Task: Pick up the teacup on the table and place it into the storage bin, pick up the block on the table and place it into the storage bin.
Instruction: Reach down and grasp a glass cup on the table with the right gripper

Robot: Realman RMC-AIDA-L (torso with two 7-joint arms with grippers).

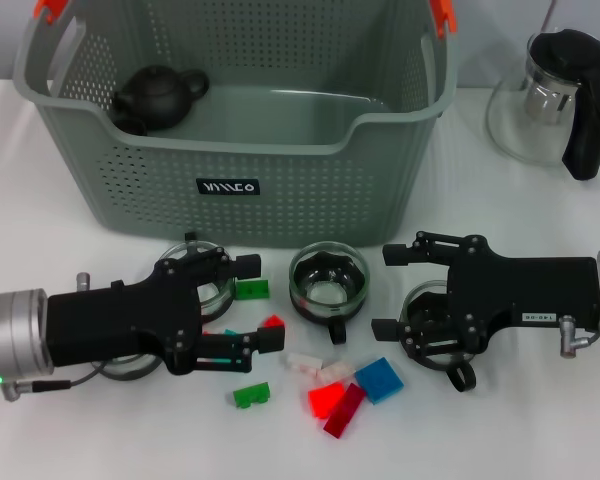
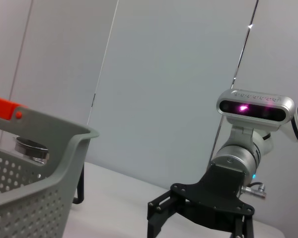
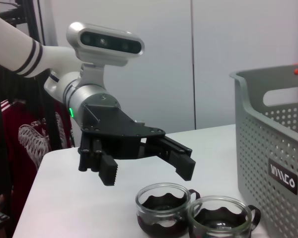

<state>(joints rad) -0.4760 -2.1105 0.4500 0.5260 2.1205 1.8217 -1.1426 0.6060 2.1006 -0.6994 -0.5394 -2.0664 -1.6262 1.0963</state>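
- The storage bin (image 1: 250, 150), grey-green and perforated with orange handle clips, stands at the far middle of the white worktop (image 1: 540, 420), its black label facing the robot.
- Inside the bin, in its far left corner, lies a dark teapot (image 1: 160, 95).
- A glass teacup (image 1: 329, 281) sits on the worktop just in front of the bin, between the two arms, its handle turned towards the robot.
- The left end effector (image 1: 248, 318) reaches in from the left, low over the worktop, with its fingers spread; one finger ends near a green block (image 1: 250, 289), the other near a small red block (image 1: 273, 322).
- A second glass cup (image 1: 202, 280) shows partly under the left end effector's body, near the bin's front wall.
- More blocks lie scattered near the front edge: another green block (image 1: 251, 395), a pale block (image 1: 305, 361), a bright red block (image 1: 326, 400), a dark red block (image 1: 344, 410) and a blue block (image 1: 380, 380).
- The right end effector (image 1: 388, 292) comes in from the right, its fingers spread and holding nothing; a third glass cup (image 1: 435, 335) lies beneath its body.
- In the right wrist view the left end effector (image 3: 149, 167) hangs with its jaws apart above two glass cups beside the bin (image 3: 273, 148).
- A glass pitcher with a black handle (image 1: 555, 95) stands at the far right, well apart from the bin.
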